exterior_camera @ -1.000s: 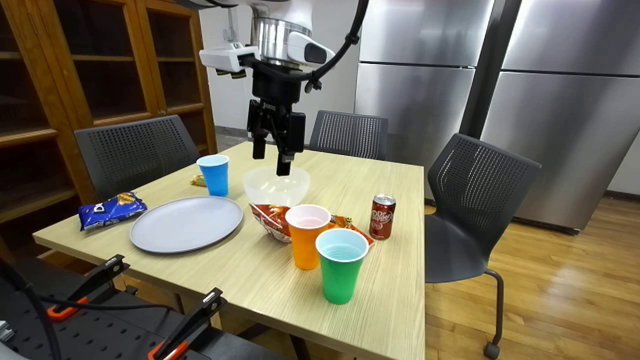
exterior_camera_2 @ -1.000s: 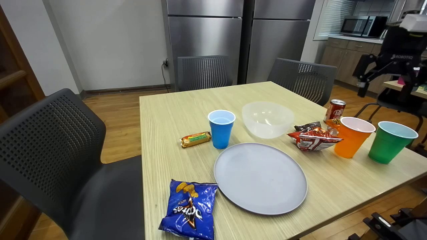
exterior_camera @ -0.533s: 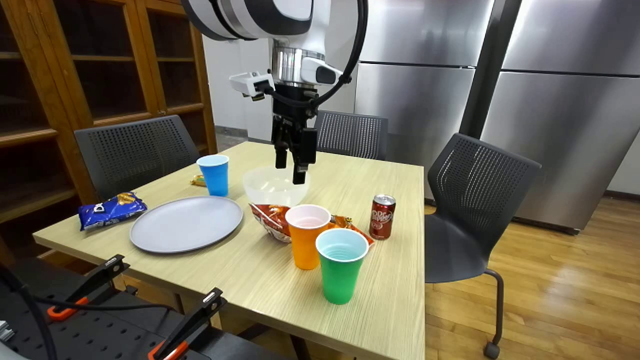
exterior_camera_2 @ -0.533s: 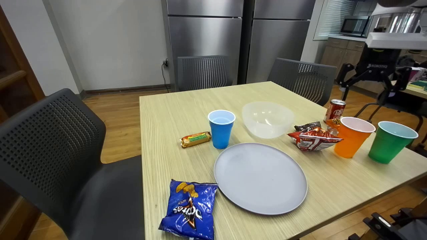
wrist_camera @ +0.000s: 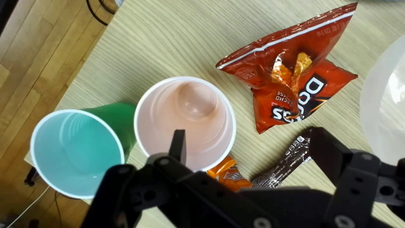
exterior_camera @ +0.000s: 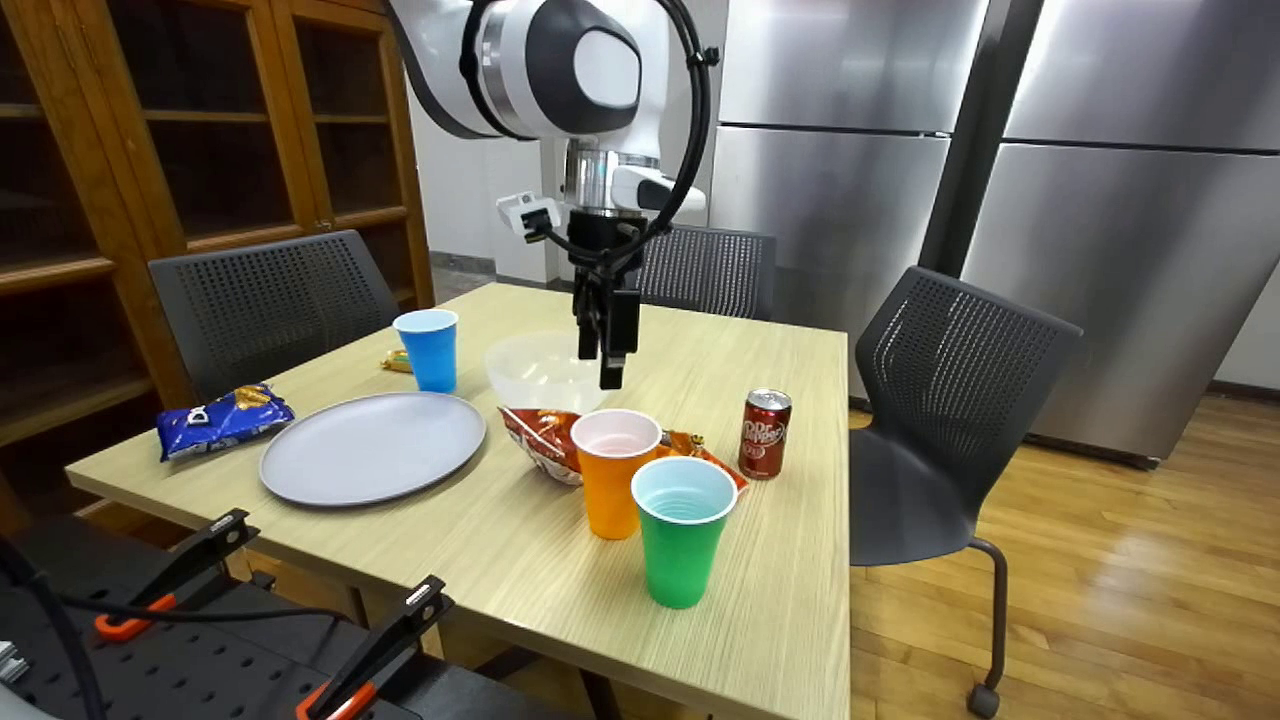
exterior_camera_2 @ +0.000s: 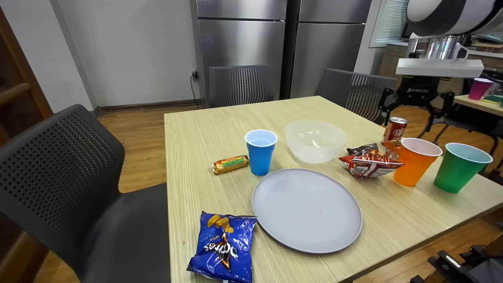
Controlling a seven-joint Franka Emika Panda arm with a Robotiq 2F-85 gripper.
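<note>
My gripper (exterior_camera: 599, 362) is open and empty, pointing down above the table; it also shows in an exterior view (exterior_camera_2: 407, 121). In the wrist view its fingers (wrist_camera: 248, 142) are wide apart. The left finger overlaps the orange cup (wrist_camera: 190, 123), the right finger the end of a dark brown wrapped bar (wrist_camera: 286, 163). An orange packet (wrist_camera: 232, 177) lies partly hidden under the fingers and cup. A red Doritos bag (wrist_camera: 294, 82) lies beside them. The green cup (wrist_camera: 79, 152) stands beside the orange cup. A translucent bowl (wrist_camera: 370, 104) is at the right edge. A Dr Pepper can (exterior_camera: 766, 435) stands nearby.
A grey plate (exterior_camera_2: 306, 212), a blue cup (exterior_camera_2: 260, 157), a gold wrapped bar (exterior_camera_2: 230, 164) and a blue Doritos bag (exterior_camera_2: 224, 247) are on the table (exterior_camera_2: 204, 129). Chairs (exterior_camera: 960, 400) surround it. Black clamps (exterior_camera: 375, 650) with orange parts are at the near edge.
The arm has moved rightward and down in one exterior picture, and leftward and down in the opposite one, bringing the open gripper lower over the snacks. The objects on the table have not moved.
</note>
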